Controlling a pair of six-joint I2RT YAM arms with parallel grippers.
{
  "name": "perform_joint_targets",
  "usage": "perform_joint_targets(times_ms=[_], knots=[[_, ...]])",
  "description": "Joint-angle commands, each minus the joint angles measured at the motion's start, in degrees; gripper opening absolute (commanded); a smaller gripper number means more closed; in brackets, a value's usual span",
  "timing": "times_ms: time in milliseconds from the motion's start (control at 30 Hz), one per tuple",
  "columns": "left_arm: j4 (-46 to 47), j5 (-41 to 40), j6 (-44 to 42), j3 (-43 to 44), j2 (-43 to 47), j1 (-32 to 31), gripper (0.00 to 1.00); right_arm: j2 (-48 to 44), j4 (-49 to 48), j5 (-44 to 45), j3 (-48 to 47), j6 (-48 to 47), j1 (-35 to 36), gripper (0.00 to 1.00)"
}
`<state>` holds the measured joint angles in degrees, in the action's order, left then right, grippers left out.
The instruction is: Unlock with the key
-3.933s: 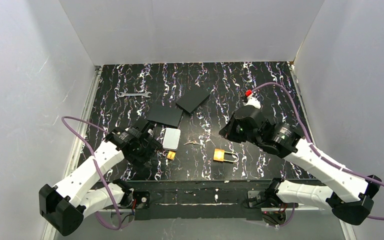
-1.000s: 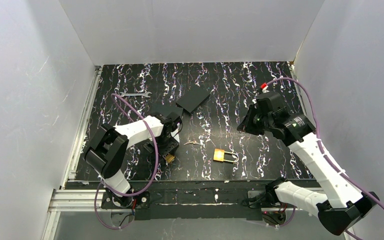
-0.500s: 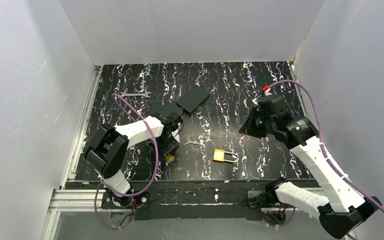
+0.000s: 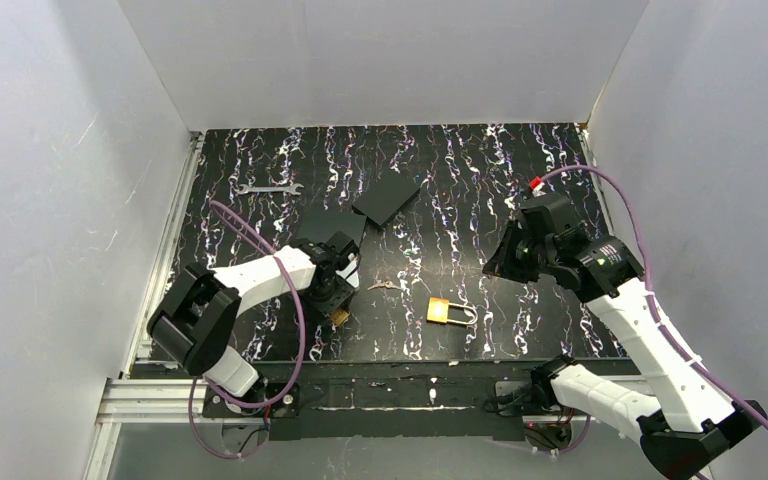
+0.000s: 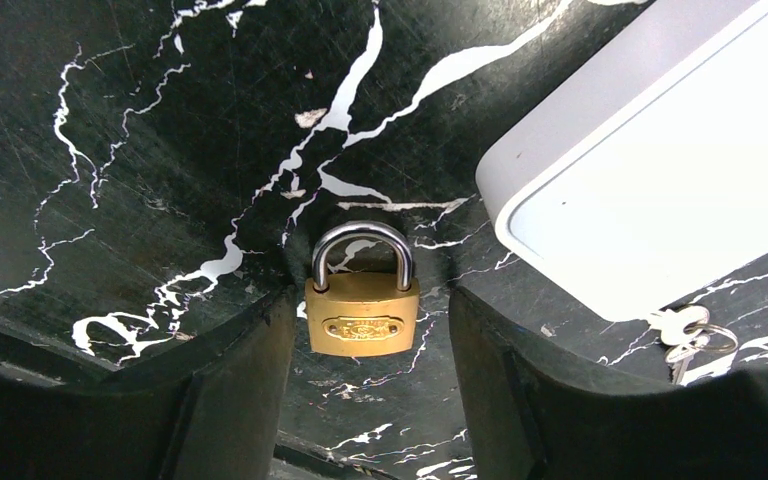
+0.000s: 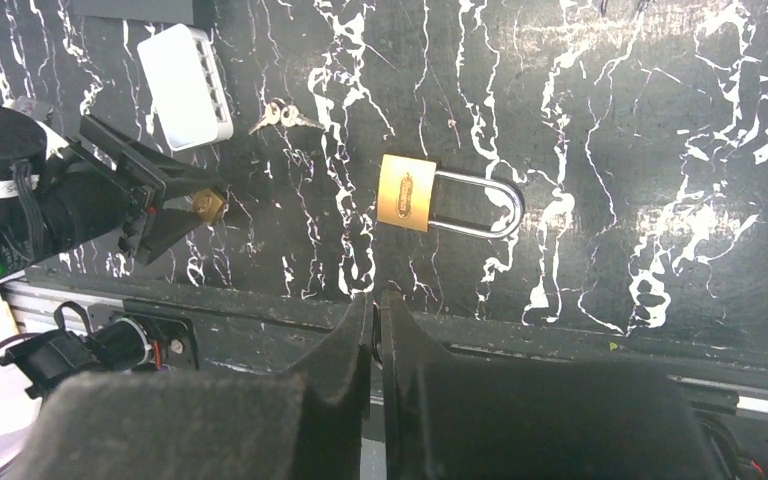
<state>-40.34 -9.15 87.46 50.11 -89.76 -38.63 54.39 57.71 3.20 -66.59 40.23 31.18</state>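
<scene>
Padlocks, two of them, lie near the front edge of the black surface [image 4: 460, 160], which is scuffed and veined with white like marble. The larger padlock [image 4: 440, 311] sits roughly midway between the arms, a flat rectangular brass body with an oval stamped plate and a long polished steel shackle pointing to the right. The right gripper [image 6: 376, 296] hangs above the surface on the far right side of it, well apart from it, its blunt black fingers [image 6: 345, 350] pressed together on nothing. To the left lies the small padlock [image 5: 362, 305], a squat brass block with an embossed oval label and a short rounded steel shackle, both legs seated in the body. The left gripper [image 5: 370, 300] is down at the surface around it: its matte black fingers [image 5: 245, 380] stand apart, one on each side of the brass body, with a thin strip of surface showing between each finger and the lock, so it is straddled but not squeezed. Just beyond the two locks and between them lie the keys [image 4: 384, 285], small silvery ones joined on a thin wire ring, untouched. Beside the keys is a white box [image 5: 660, 180] of smooth plastic with rounded corners and a raised rim, lying flat. Farther back lie two thin black panels, one [image 4: 385, 197] a plain matte rectangle set at an angle, the other partly under the left arm. Farthest to the left rear lies a slim metal wrench [image 4: 268, 188], open-ended at both tips.
</scene>
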Motion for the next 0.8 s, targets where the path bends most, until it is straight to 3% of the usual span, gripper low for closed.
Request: perform_joint_targets(times_ms=[0, 167, 500, 767], knots=[[0.5, -7.53, 0.73, -5.92, -0.51, -0.33, 0.54, -0.44, 1.68, -0.08, 0.49, -0.85, -0.15, 0.01], [1.48, -7.71, -1.28, -7.3, -0.63, -0.38, 0.49, -0.35, 2.09, -0.3, 0.58, -0.78, -0.15, 0.01], [-1.05, -6.69, -5.98, -2.27, -6.48, -0.65, 0.54, -1.07, 2.37, -0.35, 0.69, -0.16, -0.15, 0.01], [-4.41, -7.68, -6.93, 1.35, -9.56, -0.65, 0.44, -2.42, 3.77, 0.81, -0.34, 0.22, -0.15, 0.01]])
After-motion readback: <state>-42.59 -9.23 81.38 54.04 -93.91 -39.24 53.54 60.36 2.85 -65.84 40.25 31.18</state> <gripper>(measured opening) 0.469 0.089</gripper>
